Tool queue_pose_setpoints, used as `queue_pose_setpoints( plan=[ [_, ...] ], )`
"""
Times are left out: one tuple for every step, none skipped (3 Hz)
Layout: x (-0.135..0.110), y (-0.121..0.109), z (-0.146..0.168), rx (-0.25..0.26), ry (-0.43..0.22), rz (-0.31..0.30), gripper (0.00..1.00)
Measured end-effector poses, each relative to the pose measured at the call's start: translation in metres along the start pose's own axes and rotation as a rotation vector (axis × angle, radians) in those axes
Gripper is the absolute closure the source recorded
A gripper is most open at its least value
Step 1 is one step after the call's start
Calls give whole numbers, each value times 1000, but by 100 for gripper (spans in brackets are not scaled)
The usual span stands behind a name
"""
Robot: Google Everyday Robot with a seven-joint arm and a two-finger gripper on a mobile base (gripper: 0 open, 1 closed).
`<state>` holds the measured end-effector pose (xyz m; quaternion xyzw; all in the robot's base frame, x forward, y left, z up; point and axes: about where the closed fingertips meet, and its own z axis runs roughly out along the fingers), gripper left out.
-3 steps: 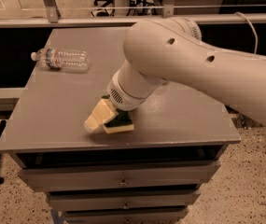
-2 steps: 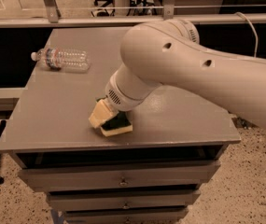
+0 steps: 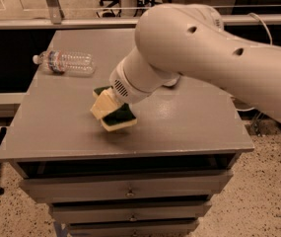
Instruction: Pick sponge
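Observation:
The sponge (image 3: 120, 118), dark green on top with a pale yellow foam layer below, is tilted and held just above the front middle of the grey table (image 3: 189, 122). My gripper (image 3: 111, 109) comes down from the big white arm (image 3: 194, 43) and is shut on the sponge. One pale yellow finger pad (image 3: 102, 105) presses its left side; the other finger is hidden behind the sponge and the wrist.
A clear plastic water bottle (image 3: 66, 62) lies on its side at the table's back left. The table top sits over a drawer cabinet (image 3: 130, 191). A railing and chair legs stand beyond the back edge. The floor drops away in front.
The arm has risen and pulled slightly back and left, and the sponge has gone up with the gripper and tilted. The bottle has not moved.

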<state>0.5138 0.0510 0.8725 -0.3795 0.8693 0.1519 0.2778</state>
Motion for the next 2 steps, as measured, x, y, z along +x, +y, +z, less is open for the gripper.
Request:
queue_pose_setpoints(
  plan=[
    [-46, 10, -27, -79, -140, -59, 100],
    [-74, 23, -48, -126, -223, -132, 100]
  ],
)
